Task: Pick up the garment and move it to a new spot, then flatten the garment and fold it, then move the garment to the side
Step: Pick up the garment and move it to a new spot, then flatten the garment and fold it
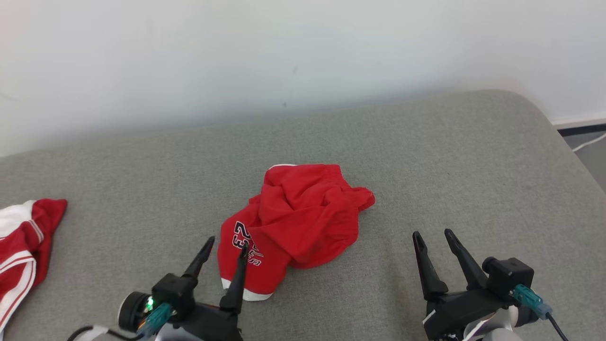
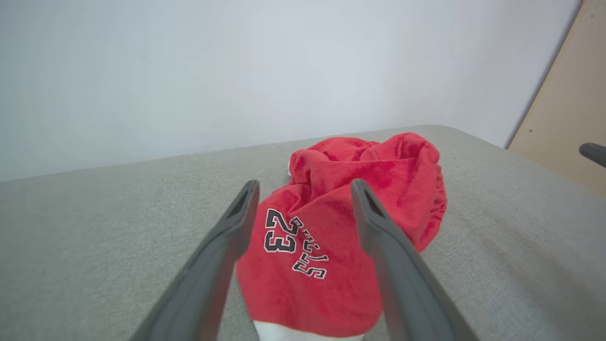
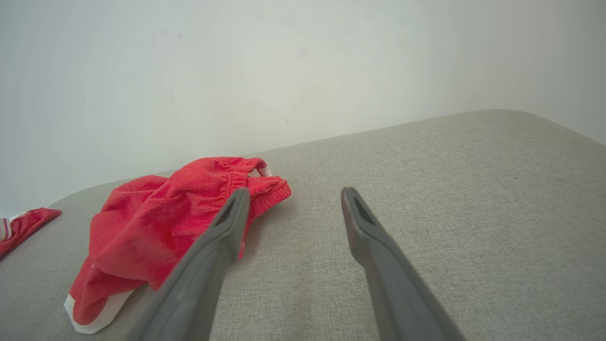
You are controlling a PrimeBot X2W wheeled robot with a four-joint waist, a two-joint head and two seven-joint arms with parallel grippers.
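Note:
The garment (image 1: 298, 222) is a crumpled pair of red shorts with a white hem and a "23" print, lying in a heap in the middle of the grey cushion (image 1: 426, 156). My left gripper (image 1: 226, 242) stands open at its near left corner, one finger over the print and the other beside the cloth, nothing held. In the left wrist view the garment (image 2: 341, 227) lies between and beyond the spread fingers of the gripper (image 2: 305, 187). My right gripper (image 1: 432, 234) is open over bare cushion to the garment's right. The right wrist view shows the garment (image 3: 165, 227) left of the open gripper (image 3: 293, 192).
A second red and white garment (image 1: 21, 246) lies at the cushion's left edge, and its tip (image 3: 21, 226) peeks into the right wrist view. A white wall (image 1: 284, 57) runs behind the cushion. The cushion's rounded right end drops to the floor (image 1: 592, 151).

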